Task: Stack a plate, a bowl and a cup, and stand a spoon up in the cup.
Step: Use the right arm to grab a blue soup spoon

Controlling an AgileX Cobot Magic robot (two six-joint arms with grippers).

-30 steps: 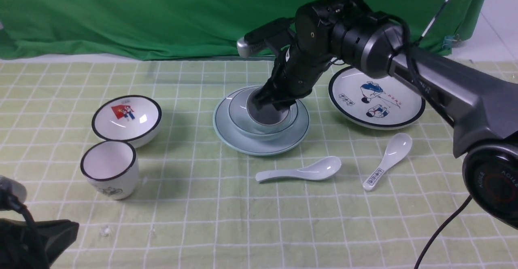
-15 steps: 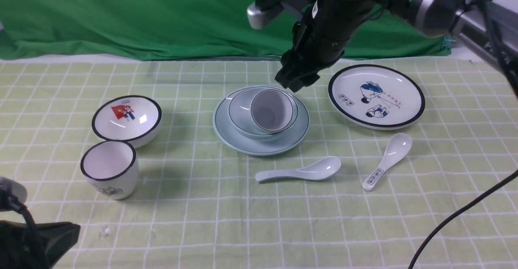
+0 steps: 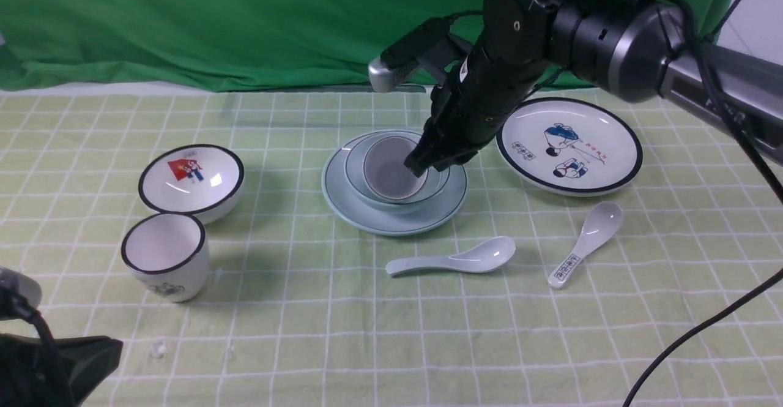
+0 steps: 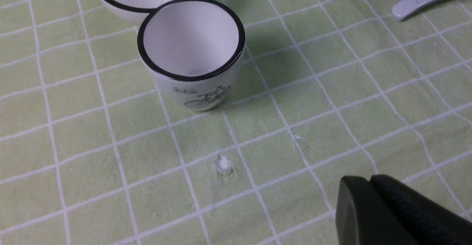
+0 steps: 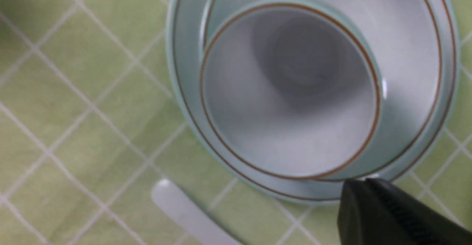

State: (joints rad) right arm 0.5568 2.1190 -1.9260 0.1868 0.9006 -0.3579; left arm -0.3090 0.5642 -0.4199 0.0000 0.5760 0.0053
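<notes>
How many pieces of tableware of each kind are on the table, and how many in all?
Plates: 2 (pale blue-green plate, white printed plate)
Bowls: 2 (pale blue-green bowl, white pictured bowl)
Cups: 2 (pale blue-green cup, white black-rimmed cup)
Spoons: 2 (plain spoon, printed-handle spoon)
Total: 8

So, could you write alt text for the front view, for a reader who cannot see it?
The robot's right hand hangs at the rim of the pale blue-green cup, which sits in the matching bowl on the plate. The plain spoon lies on the checked cloth near the stack, not yet in the cup.
</notes>
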